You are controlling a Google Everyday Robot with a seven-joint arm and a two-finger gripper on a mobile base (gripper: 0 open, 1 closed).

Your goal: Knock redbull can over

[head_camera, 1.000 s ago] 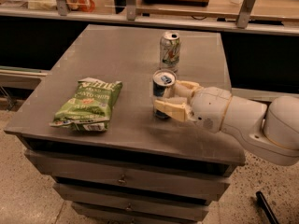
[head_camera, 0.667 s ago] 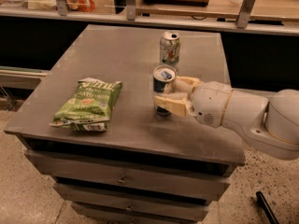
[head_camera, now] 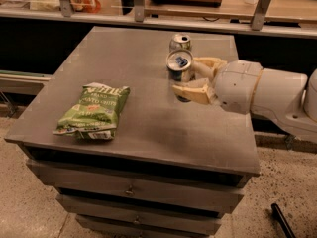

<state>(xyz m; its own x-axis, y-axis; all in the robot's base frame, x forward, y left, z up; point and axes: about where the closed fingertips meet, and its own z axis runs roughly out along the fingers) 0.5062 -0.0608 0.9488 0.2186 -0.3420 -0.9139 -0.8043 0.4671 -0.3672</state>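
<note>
**My arm, pale and rounded**

My gripper (head_camera: 185,76), over the right half of the table (head_camera: 148,133), is cream-yellow plastic, duller than what carries it. Behind it sits a smooth white ball-shaped wrist (head_camera: 237,86) with a thin seam round it, then a fat white forearm (head_camera: 280,95), widening into a rounded shell at far right

Cream jaws beside blue-silver redbull can (head_camera: 179,64)
</note>
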